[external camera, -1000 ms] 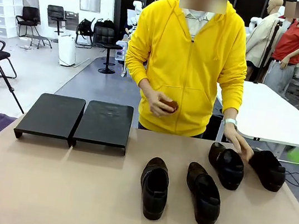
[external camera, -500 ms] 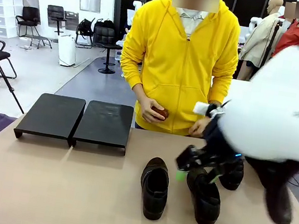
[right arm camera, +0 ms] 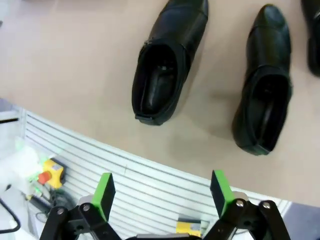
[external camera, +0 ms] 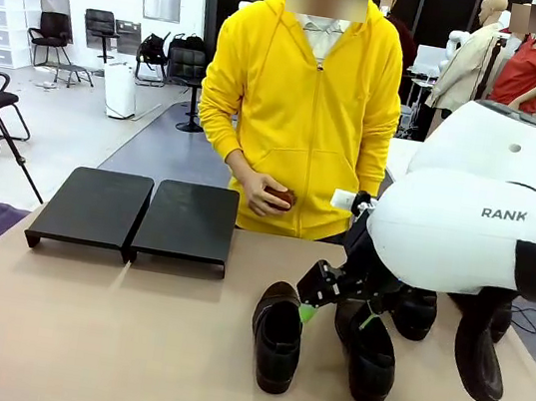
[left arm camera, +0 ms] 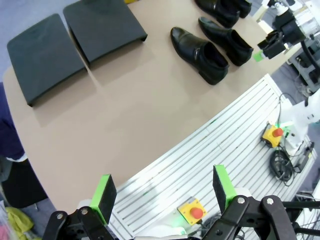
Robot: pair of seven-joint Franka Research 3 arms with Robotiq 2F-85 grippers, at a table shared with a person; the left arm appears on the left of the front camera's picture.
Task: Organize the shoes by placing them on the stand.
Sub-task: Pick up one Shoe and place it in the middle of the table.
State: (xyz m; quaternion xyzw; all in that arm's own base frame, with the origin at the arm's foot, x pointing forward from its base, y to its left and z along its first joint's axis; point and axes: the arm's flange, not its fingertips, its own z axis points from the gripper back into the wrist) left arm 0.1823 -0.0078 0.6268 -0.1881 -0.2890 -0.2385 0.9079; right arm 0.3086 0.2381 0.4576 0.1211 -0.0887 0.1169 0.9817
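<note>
- Shoes [external camera: 277, 338] lie on the table [external camera: 76, 333], right of centre, toes toward the person [external camera: 301, 115]. Two are in front, and others behind are partly hidden by the right arm [external camera: 475, 232].
- Stand [external camera: 135, 211] sits at the table's far left, well apart from them.
- Right end effector [external camera: 338, 307] hovers over the front pair, jaws spread wide, gripping nothing.
- Left end effector [left arm camera: 162, 190] is likewise spread and empty, above the table's near edge.

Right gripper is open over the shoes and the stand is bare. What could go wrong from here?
1. The right gripper hangs open over the left shoe and the second shoe, which lie close together; closing on one may shove the other.
2. The stand sits well off to the robot's left; a glossy shoe might slip on that long carry.
3. That path passes near the person's hand at the far edge.
</note>
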